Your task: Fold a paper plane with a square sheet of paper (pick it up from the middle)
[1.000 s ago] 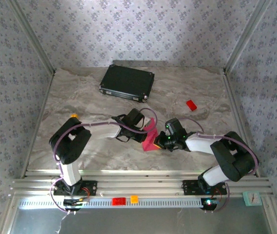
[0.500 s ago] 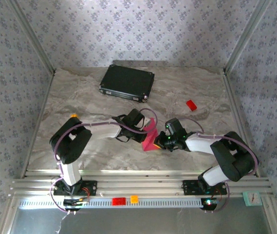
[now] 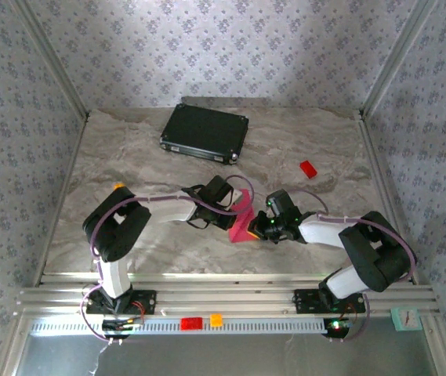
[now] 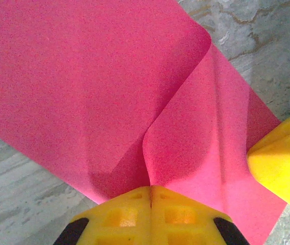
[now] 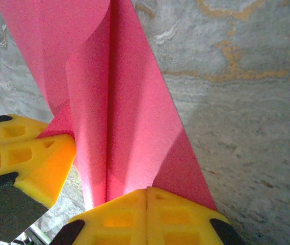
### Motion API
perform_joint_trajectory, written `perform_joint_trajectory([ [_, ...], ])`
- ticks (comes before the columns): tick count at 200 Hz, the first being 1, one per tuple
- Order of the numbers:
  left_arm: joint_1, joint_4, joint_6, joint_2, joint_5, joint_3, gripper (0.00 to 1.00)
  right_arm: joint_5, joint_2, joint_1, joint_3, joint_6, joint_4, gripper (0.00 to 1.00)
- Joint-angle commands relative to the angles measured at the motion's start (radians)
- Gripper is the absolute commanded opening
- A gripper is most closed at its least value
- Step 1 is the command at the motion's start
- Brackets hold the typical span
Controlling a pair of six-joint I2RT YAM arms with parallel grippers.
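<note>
From above, the left claw (image 3: 237, 206) and right claw (image 3: 260, 227) are sitting tip to tip mid-worktop (image 3: 152, 168), both pinching the pink square sheet of paper (image 3: 243, 227) between them. In the left wrist view, closed yellow fingers (image 4: 124, 209) are clamping the sheet's buckled fold. In the right wrist view, closed fingers (image 5: 178, 209) are gripping its creased end.

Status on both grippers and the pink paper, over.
Left gripper shut on the pink paper sheet. Right gripper shut on it too. Sheet part-folded, creased between them. Red block, black case well clear.
</note>
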Motion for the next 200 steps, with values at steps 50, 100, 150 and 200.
perform_joint_trajectory([
  [50, 0.005, 0.023, 0.018, -0.032, 0.01, 0.002, 0.05, 0.035, -0.001, -0.004, -0.018, -0.005, -0.094, 0.08],
  [100, 0.003, 0.015, 0.015, -0.042, 0.02, 0.002, 0.05, 0.035, 0.0, -0.004, -0.018, -0.006, -0.096, 0.08],
  [150, 0.004, 0.022, 0.014, -0.031, 0.019, 0.001, 0.05, 0.035, -0.001, -0.005, -0.016, -0.007, -0.095, 0.08],
  [200, 0.004, 0.021, 0.013, -0.019, 0.027, 0.007, 0.05, 0.035, -0.001, -0.005, -0.023, -0.004, -0.089, 0.08],
])
